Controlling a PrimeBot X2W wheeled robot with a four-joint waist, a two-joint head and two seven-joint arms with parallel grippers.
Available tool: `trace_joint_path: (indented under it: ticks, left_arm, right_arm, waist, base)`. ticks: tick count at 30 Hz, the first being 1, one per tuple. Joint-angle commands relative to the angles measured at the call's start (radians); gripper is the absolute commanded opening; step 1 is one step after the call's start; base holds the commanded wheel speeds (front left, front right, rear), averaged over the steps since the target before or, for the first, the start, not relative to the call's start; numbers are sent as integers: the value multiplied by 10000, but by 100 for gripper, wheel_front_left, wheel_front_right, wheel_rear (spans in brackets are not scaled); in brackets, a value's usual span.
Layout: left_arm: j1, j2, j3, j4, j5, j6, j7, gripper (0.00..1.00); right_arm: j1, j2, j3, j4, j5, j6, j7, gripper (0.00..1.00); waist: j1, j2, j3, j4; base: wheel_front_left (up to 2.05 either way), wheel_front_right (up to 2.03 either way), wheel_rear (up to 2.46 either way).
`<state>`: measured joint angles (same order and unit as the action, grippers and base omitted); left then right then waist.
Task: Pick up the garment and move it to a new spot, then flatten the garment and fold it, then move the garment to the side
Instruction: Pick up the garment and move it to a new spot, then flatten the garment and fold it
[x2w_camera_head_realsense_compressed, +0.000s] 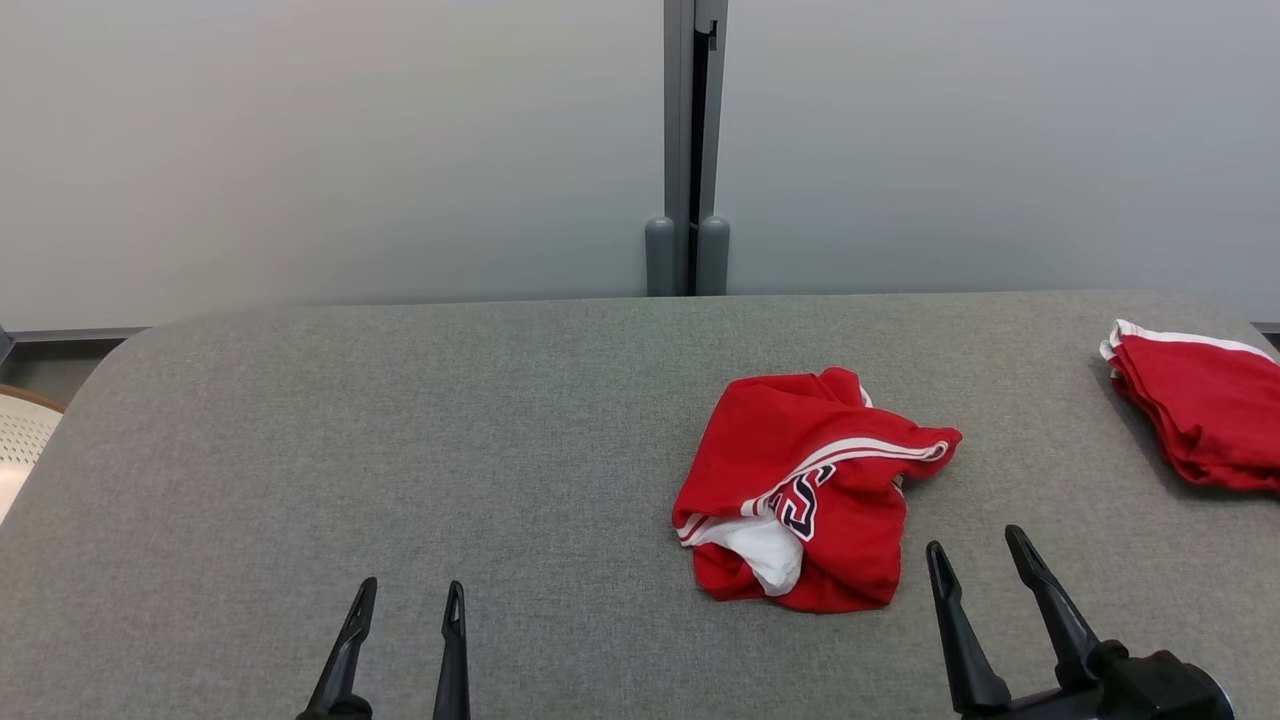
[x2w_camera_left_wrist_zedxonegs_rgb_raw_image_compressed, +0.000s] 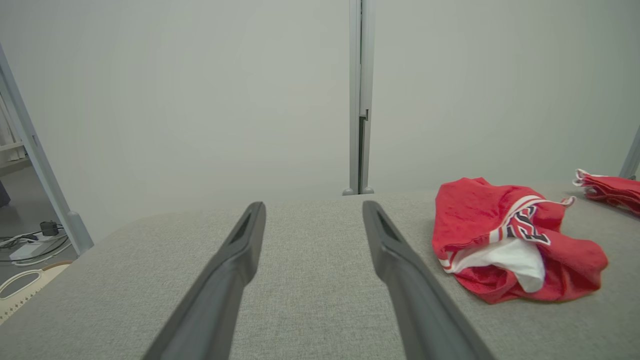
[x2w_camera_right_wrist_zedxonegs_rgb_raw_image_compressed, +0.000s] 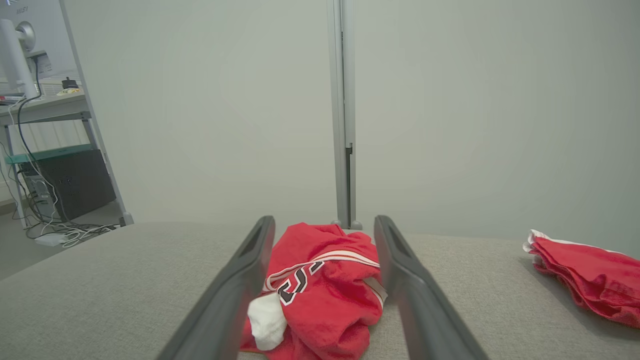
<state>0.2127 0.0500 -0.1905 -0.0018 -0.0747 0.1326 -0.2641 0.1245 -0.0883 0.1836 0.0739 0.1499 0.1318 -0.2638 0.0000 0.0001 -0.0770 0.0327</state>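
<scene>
A crumpled red garment with white stripes, dark lettering and a white lining (x2w_camera_head_realsense_compressed: 770, 440) (x2w_camera_left_wrist_zedxonegs_rgb_raw_image_compressed: 470, 220) (x2w_camera_right_wrist_zedxonegs_rgb_raw_image_compressed: 325, 300) lies heaped on the grey fabric-covered counter (x2w_camera_head_realsense_compressed: 400, 420). It sits just ahead of the right fingers (x2w_camera_head_realsense_compressed: 958, 620) (x2w_camera_right_wrist_zedxonegs_rgb_raw_image_compressed: 400, 280), a little toward the side where the left fingers (x2w_camera_head_realsense_compressed: 454, 650) (x2w_camera_left_wrist_zedxonegs_rgb_raw_image_compressed: 235, 270) wait. Seen along the right pair, the heap appears framed between the two prongs, though nothing touches it.

Both pairs of long dark fingers are spread wide and hold nothing. The left fingers point over bare counter, with the garment well off to their right and slightly beyond their tips.

Farther out on the outer side of the right fingers, well apart from the heap, a folded red cloth with white trim (x2w_camera_head_realsense_compressed: 1200, 410) (x2w_camera_right_wrist_zedxonegs_rgb_raw_image_compressed: 590, 275) (x2w_camera_left_wrist_zedxonegs_rgb_raw_image_compressed: 612, 190) rests near the counter's edge. Beyond all the fingertips stands a pale grey partition wall with a vertical metal post (x2w_camera_head_realsense_compressed: 690, 150).
</scene>
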Motion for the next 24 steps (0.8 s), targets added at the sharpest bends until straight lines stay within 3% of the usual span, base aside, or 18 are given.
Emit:
trace_joint_path:
  ticks: [1, 11, 24]
  left_arm:
    - [30, 23, 36, 29, -79, 21, 0, 100]
    - [194, 24, -8, 127, -21, -163, 0, 100]
    - [124, 23, 8, 96, -67, -97, 0, 100]
  right_arm:
    - [71, -40, 33, 23, 16, -23, -7, 100]
    - [210, -67, 84, 64, 35, -23, -7, 100]
    - [118, 9, -39, 97, 46, -23, -7, 100]
  waist:
    - [0, -1, -46, 11]
    - [0, -1, -197, 16]
    - [0, -1, -77, -47]
  base:
    - [0, 0, 0]
    - [0, 0, 0]
    - [0, 0, 0]
